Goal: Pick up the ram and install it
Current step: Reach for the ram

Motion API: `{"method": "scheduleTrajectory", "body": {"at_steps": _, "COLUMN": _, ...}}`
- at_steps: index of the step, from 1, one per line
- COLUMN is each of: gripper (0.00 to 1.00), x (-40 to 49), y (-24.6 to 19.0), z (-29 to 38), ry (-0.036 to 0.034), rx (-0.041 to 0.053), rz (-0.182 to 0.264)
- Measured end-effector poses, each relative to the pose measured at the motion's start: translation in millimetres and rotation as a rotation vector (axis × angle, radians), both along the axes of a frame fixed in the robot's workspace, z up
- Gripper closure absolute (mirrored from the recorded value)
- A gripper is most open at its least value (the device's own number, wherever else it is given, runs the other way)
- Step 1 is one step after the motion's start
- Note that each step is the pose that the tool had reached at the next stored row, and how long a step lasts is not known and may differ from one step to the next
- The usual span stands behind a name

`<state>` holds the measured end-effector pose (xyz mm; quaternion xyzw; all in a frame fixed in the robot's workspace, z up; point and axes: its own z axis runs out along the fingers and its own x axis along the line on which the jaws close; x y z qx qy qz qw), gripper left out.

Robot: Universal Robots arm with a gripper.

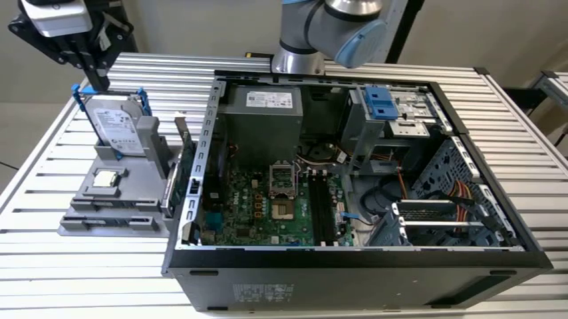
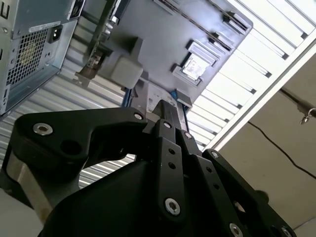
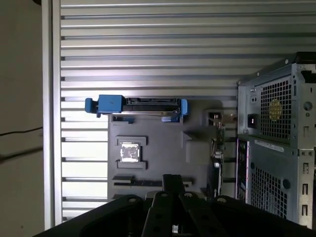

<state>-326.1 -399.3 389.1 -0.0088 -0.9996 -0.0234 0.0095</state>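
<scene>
The pincer [image 1: 101,84] is clenched on nothing (its fingertips look pressed together in both wrist views) and hangs over the grey holder [image 1: 84,199] on the slatted desk [image 1: 53,266], just above the upright hard drive [image 1: 117,126] at one end of the holder. The ram [image 1: 114,221] sits in a slot at the holder's opposite end, past the square processor chip [image 1: 106,178], well apart from the pincer.

Ribbed metal table [image 1: 89,266] — matt grey plastic holder [image 1: 126,203]
</scene>
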Motion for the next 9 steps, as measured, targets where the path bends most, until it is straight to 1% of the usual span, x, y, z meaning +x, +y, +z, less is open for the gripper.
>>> {"method": "scheduleTrajectory", "body": {"at_steps": 5, "gripper": 1.0, "x": -5.2, "y": 0.0, "z": -0.1, "ry": 0.0006, "rx": 0.0, "rz": 0.004}}
{"method": "scheduleTrajectory", "body": {"at_steps": 9, "gripper": 1.0, "x": -7.6, "y": 0.0, "z": -0.2, "ry": 0.0008, "rx": 0.0, "rz": 0.006}}
